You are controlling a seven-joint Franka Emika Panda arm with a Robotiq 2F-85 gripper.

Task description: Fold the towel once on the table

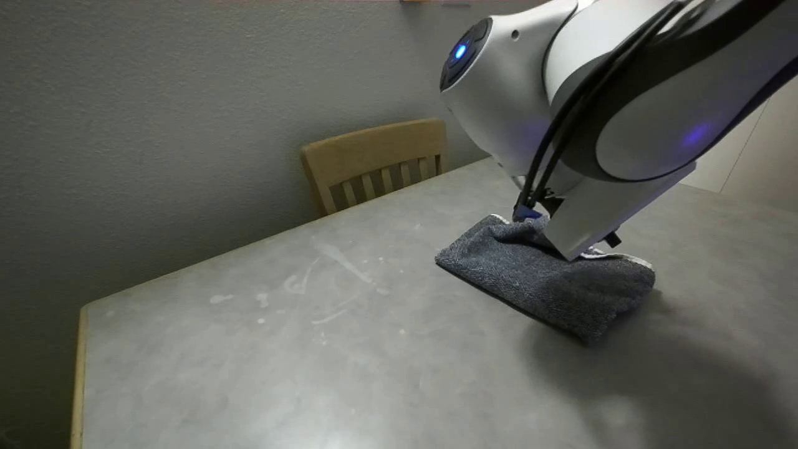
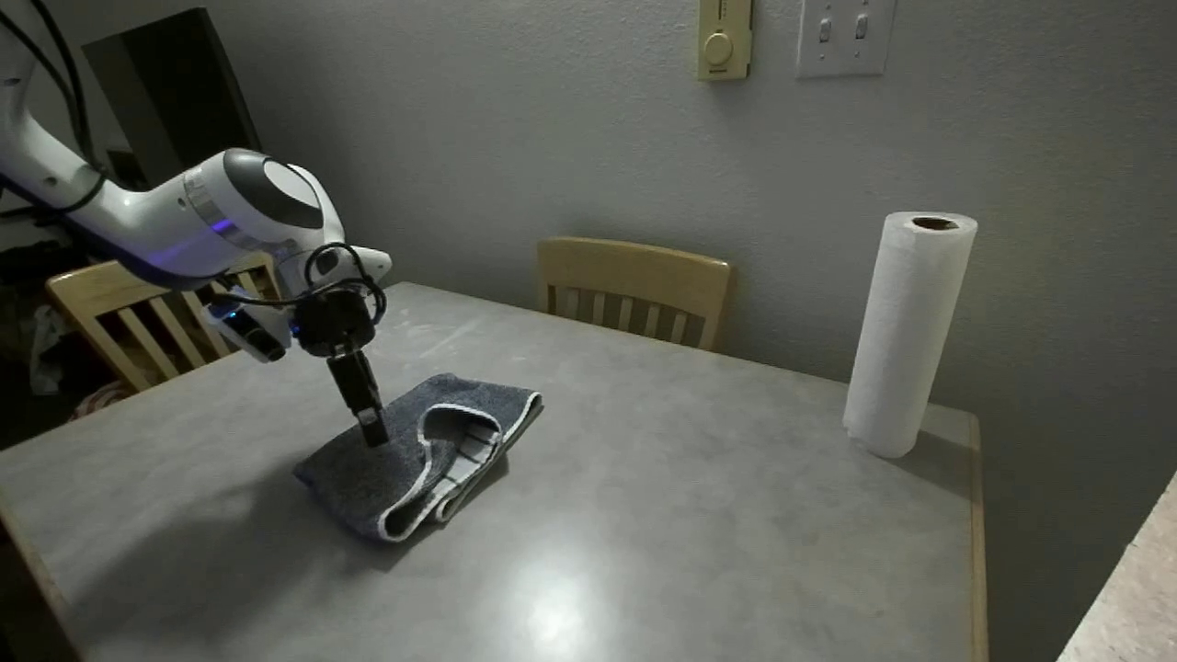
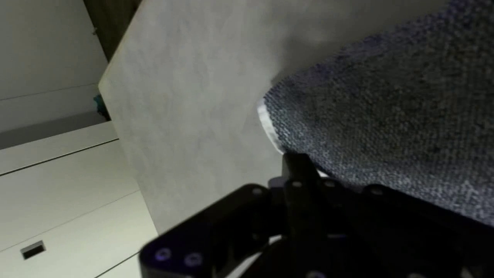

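Towel (image 2: 400, 460): 1, grey terry. Lies on the table (image 2: 690, 533) beneath the gripper (image 2: 374, 441), doubled over, pale trim along an open side, a raised loop (image 2: 460, 421) showing stripes within.

Gripper: clenched, tips down at the towel's upper face; no cloth seen between them. Firm contact: cannot tell.

Hazards, as judged: 3.
1. Sideways push may drag the upper layer askew; terry catches easily and nothing visible pins the layer below.
2. Raised loop may remain a hump, or open further, if pressing falls only where the tips now point, to 1 side of it.
3. Whole towel may slide, the tabletop looking smooth.

Surface: light grey, matte. Pale smears (image 1: 340, 259) near the towel; broad shadow (image 2: 202, 552) beside it; tan edging (image 2: 978, 533) well apart from it.

Room, in an exterior view: grey wall (image 2: 460, 138) beyond the towel; 2 wooden chairs (image 2: 634, 265) (image 2: 101, 287), also beyond it; white paper roll (image 2: 910, 331), on end, well to the right of the towel; above that side, yellowed dial box (image 2: 725, 41) and plate with 2 switches (image 2: 844, 37). Wrist view: pale panels (image 3: 69, 197), farther off than the towel.
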